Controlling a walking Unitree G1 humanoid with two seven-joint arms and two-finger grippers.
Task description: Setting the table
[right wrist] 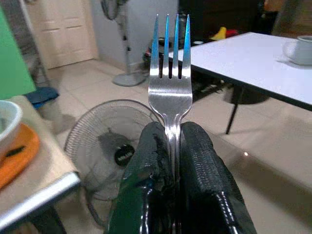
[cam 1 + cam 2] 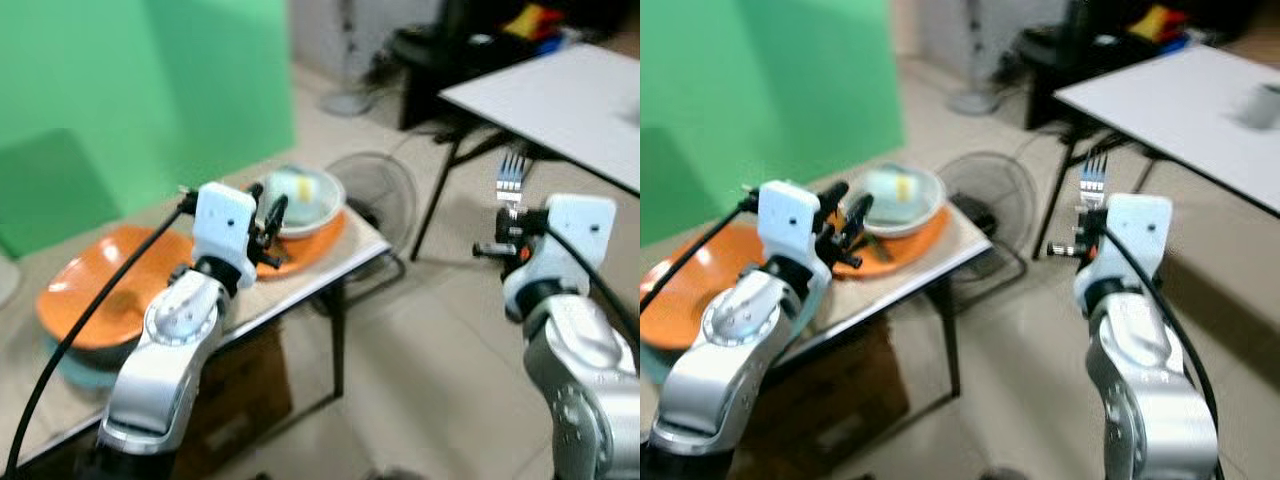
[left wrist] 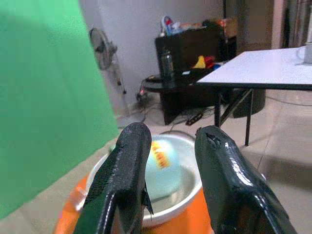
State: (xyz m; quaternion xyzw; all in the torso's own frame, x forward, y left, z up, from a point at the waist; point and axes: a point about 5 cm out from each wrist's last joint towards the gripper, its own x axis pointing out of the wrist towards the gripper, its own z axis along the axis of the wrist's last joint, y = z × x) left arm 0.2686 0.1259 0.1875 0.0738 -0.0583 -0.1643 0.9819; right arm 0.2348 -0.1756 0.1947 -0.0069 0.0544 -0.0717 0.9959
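Fork handle: the fork vanishes below its neck between the right gripper fingers.
Orange plate: partly behind the left arm.
Cup: cut by the picture's edge.
Head views: blurred.

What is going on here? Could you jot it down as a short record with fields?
right gripper: shut on silver metal fork, tines up, held over the floor
left gripper: open, near pale round bowl
bowl: sits on flat orange plate
other dish: large orange bowl
small table: holds the dishes
white table: ahead to the right
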